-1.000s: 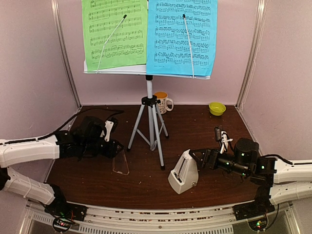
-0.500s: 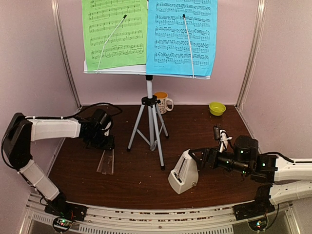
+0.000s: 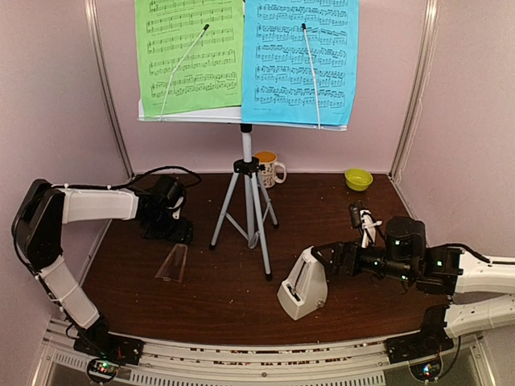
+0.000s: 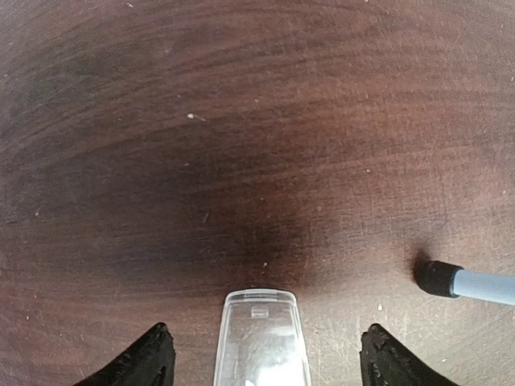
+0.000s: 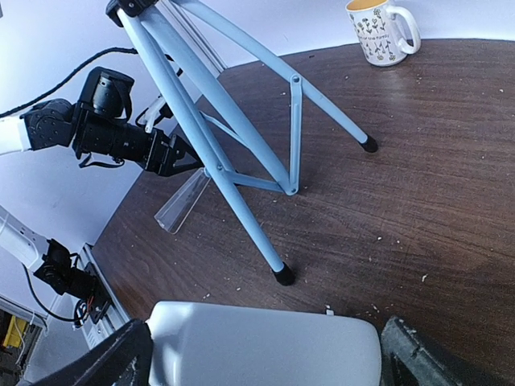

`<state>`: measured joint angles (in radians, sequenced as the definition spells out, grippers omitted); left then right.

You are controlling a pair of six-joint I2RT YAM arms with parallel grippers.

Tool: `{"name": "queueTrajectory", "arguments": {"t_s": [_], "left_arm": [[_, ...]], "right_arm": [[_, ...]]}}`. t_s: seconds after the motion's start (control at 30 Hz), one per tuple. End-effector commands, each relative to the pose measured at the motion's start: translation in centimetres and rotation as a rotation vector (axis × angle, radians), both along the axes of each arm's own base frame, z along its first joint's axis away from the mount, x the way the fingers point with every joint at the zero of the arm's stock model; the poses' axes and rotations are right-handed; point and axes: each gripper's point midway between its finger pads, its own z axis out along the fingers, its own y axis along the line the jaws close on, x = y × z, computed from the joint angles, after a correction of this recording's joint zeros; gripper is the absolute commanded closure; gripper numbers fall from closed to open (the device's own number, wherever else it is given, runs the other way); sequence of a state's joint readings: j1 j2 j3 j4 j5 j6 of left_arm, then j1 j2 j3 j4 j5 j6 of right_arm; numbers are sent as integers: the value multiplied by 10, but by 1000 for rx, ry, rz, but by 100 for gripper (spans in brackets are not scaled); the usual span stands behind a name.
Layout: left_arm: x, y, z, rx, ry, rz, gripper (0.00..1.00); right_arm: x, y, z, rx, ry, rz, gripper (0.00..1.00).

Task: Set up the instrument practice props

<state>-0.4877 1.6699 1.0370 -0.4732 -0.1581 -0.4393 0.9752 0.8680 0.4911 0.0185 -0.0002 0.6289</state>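
Note:
The pale grey music stand (image 3: 187, 117) on its silver tripod (image 3: 248, 201) stands at the back centre. It carries a green sheet (image 3: 189, 56) and a blue sheet (image 3: 299, 60). The white metronome (image 3: 302, 285) stands upright at front centre, without its cover. My right gripper (image 3: 323, 261) is open. Its jaws stand either side of the metronome (image 5: 265, 350), the left one close against it. The clear cover (image 3: 171, 263) lies flat on the table at the left. My left gripper (image 3: 175, 233) is open, its fingers wide apart either side of the cover's end (image 4: 261, 342).
A patterned mug (image 3: 269, 169) stands behind the tripod and a small green bowl (image 3: 358, 178) at the back right. One tripod foot (image 4: 438, 277) is right of my left gripper. Another foot (image 5: 283, 275) is just beyond the metronome. Pink walls close off three sides.
My left arm has moved down and slightly left. The clear cover has moved left with it and now lies flat on the table. The right arm shifted slightly; the metronome stayed put.

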Motion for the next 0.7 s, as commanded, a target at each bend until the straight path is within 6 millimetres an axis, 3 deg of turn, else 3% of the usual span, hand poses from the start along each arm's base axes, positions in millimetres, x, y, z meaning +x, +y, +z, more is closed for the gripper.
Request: {"name": "queueTrajectory", "arguments": {"t_s": [0.0,0.1,0.2,0.4,0.5,0.67], "left_arm": [[2,3,29,-35,-93,9,17],[-10,-2,44,-128,-158,-14,18],[-28,-5,59,-178,-240,-63,22],[-66,-34,77,-276,-370,-248,27],[-85,-64,90,-322,-448,-391,29],[-97,-96,91,-380,-462,-502,35]], "right_arm": [[-2,-7,16,-28,-9,-1,0],[-5,-17,20,-26,-8,-22,0],[-9,-30,9,-33,20,-54,0],[-20,-51,-43,-87,119,-98,8],[-26,-54,-72,-116,185,-100,17],[-35,-51,-108,-114,261,-80,36]]}}
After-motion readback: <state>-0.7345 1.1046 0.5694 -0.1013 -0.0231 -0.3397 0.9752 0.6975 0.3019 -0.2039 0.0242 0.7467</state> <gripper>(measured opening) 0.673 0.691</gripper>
